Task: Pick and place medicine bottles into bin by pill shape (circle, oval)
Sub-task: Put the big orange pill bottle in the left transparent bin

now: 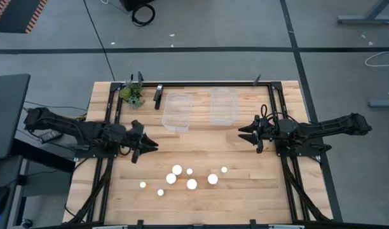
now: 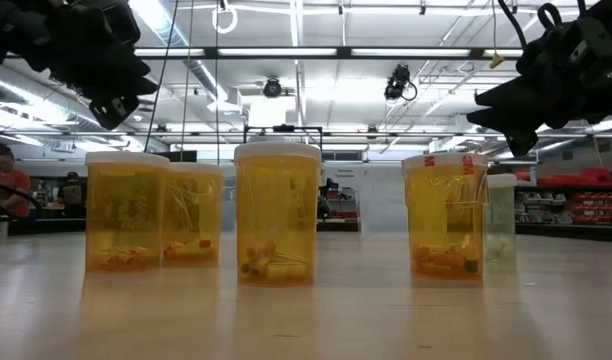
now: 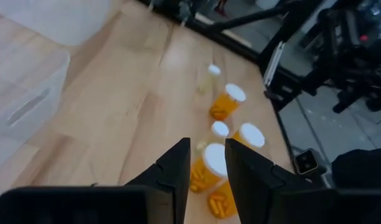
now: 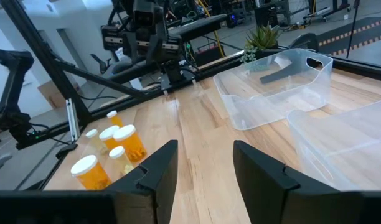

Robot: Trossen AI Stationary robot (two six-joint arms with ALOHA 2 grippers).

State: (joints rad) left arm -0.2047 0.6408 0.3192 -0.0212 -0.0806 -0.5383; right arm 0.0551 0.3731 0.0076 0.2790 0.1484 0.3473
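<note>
Several medicine bottles (image 1: 182,177) with round white caps stand upright on the wooden table, near its front edge. In the low view the larger ones (image 2: 277,212) are orange with pills at the bottom, and a smaller pale one (image 2: 499,216) stands at the right. My left gripper (image 1: 151,145) is open, above the table to the left of the bottles; its wrist view shows bottles (image 3: 226,102) beyond the fingers. My right gripper (image 1: 243,133) is open, above the table to the right of the bins, and its wrist view shows bottles (image 4: 124,145).
Two clear plastic bins (image 1: 178,112) (image 1: 223,105) sit side by side at the back of the table. A small green plant (image 1: 131,94) and a dark tool (image 1: 158,95) lie at the back left. A dark frame (image 1: 271,102) runs along the table's sides.
</note>
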